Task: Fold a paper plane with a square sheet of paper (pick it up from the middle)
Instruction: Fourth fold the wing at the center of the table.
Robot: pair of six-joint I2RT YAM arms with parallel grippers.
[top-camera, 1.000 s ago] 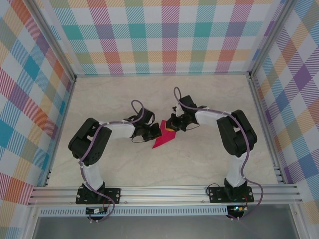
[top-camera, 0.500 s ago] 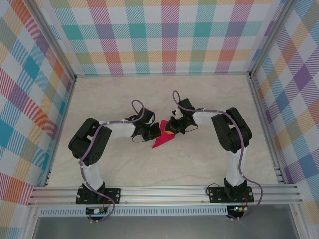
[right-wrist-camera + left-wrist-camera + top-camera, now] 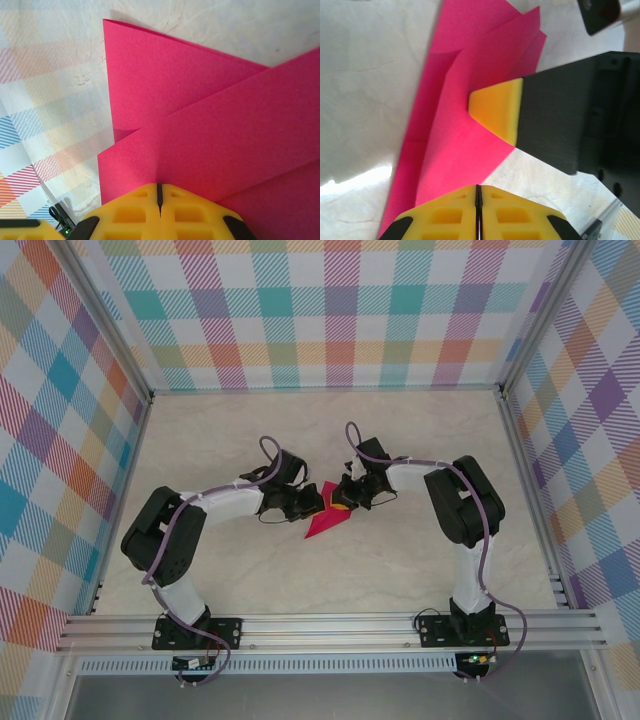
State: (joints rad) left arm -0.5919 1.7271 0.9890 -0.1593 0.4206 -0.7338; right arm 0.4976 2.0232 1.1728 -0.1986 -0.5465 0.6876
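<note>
One paper [image 3: 322, 525]: magenta-pink, folded to a narrow pointed shape, lying flat on the table [image 3: 420, 450].
Layers: in the left wrist view several flaps overlap, their edges fanned at the paper's far end. In the right wrist view one broad band crosses over a pointed flap.
Left gripper [image 3: 477, 189]: at the paper's left side, fingers pressed together with only a thin seam between them, tips right at the paper's edge.
Left grip: a layer may be nipped under the tips, but the view is too close to tell.
Right gripper [image 3: 159, 187]: at the paper's right side, fingers likewise closed against each other, tips down over the top layer.
Right fingertip [image 3: 497, 112]: in the left wrist view its yellow wedge rests on the paper's middle, with the black body behind it.
Spacing: from above, the two grippers face each other across the paper, close together.
Table: pale marbled surface, showing around the paper on every side.
Walls [image 3: 330, 320]: bright plaid panels, well apart from the paper.
</note>
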